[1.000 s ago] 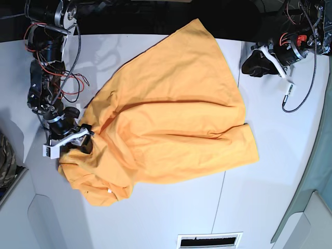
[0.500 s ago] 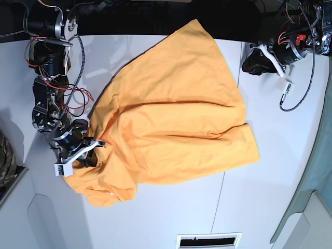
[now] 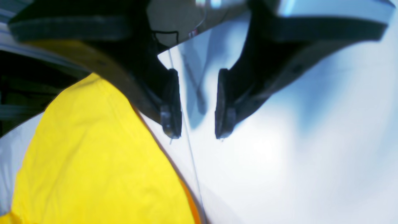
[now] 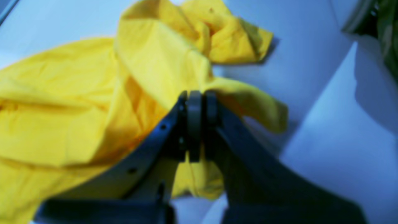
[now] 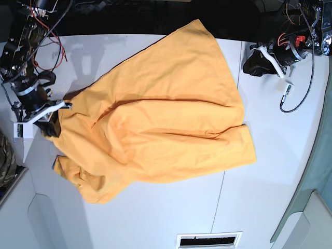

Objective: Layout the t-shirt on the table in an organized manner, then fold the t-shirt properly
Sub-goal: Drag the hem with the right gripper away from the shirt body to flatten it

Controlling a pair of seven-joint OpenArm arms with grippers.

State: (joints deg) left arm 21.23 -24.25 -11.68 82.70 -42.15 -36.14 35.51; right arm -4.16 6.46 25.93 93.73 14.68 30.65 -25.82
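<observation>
The orange-yellow t-shirt [image 5: 166, 114] lies spread and wrinkled across the white table [image 5: 155, 218], one corner reaching the far edge. Its left side is bunched. My right gripper [image 5: 49, 116] is at the table's left side, shut on a fold of the t-shirt's left edge. In the right wrist view, the right gripper [image 4: 195, 96] pinches the yellow t-shirt [image 4: 77, 118] well above the table. My left gripper [image 5: 253, 65] hovers at the far right, beside the t-shirt's right edge. In the left wrist view the left gripper [image 3: 196, 124] is open, with nothing between its fingers and the t-shirt [image 3: 93, 161] to its left.
A camouflage cloth [image 5: 5, 161] sits off the table's left edge, also in the right wrist view as the cloth [image 4: 388, 37]. The panel seam [image 5: 228, 171] runs down the table right of centre. A vent slot [image 5: 210, 240] is at the front edge. A cable [image 5: 298, 98] hangs from the left arm.
My right gripper closed on the t-shirt's left edge and pulled it left and toward the far side, stretching that side out. The left gripper narrowed slightly and stayed put.
</observation>
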